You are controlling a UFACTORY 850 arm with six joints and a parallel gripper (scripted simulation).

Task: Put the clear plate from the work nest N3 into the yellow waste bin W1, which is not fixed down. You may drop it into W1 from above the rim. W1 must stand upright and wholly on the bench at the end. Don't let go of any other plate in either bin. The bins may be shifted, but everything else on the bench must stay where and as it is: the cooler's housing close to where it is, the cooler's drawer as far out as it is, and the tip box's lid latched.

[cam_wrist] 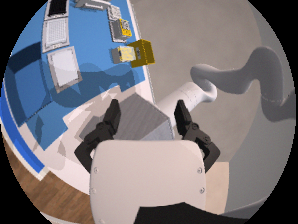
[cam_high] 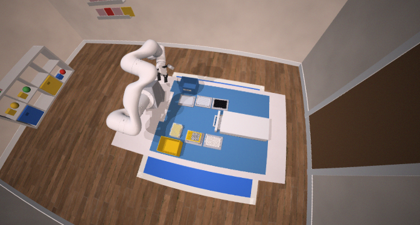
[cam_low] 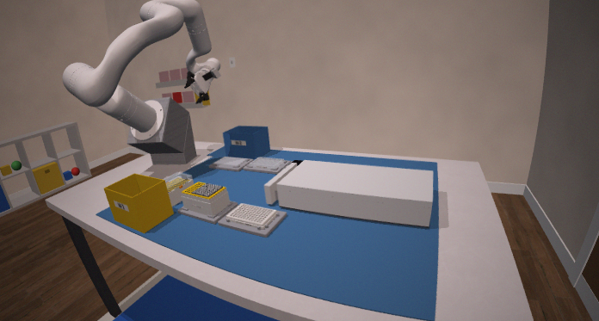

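The yellow bin W1 [cam_high: 169, 145] stands upright and open at the bench's front left corner; it also shows in the exterior view [cam_low: 138, 201] and the wrist view [cam_wrist: 141, 52]. A pale, clear-looking plate [cam_high: 186, 100] lies in the back-row nest nearest the blue bin, also in the exterior view [cam_low: 231, 163] and the wrist view [cam_wrist: 64, 67]. I cannot read the nest labels. My gripper [cam_high: 162, 77] [cam_low: 195, 89] [cam_wrist: 147, 105] hangs high above the arm's base, far from the plates, open and empty.
The blue bin W2 [cam_high: 189, 85] stands at the back. A white plate [cam_high: 203, 101] and a black plate [cam_high: 220, 103] lie beside the clear one. The white cooler [cam_high: 245, 125] fills the right. In the front row are a cream plate [cam_high: 176, 130], the tip box [cam_high: 194, 136] and a white plate [cam_high: 213, 141].
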